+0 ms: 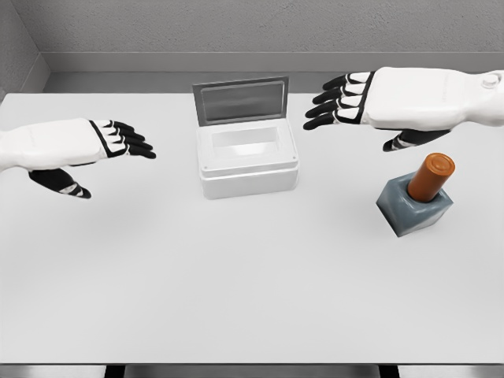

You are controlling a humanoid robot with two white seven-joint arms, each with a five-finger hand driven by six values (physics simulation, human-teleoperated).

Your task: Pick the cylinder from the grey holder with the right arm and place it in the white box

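Left hand (87,153) hangs at far left, fingers spread, holding nothing; white box (248,161) sits mid-table, lid up, well apart from the rest. Right hand (370,102) hovers open and empty above the orange cylinder (431,176), which stands tilted in the grey holder (413,206) at right. Cylinder looks rigid, smooth, probably light and slippery: grip the exposed upper half. No writing visible anywhere.

One view only, from my head camera, looking forward and steeply down over the worktop (252,299). Mid-range: the white surface fits except at its left and right sides, near edge at the bottom, far edge against the grey wall at the top. My left hand (75,150) enters from picture left, right hand (386,106) from picture right. No second view to overlap.
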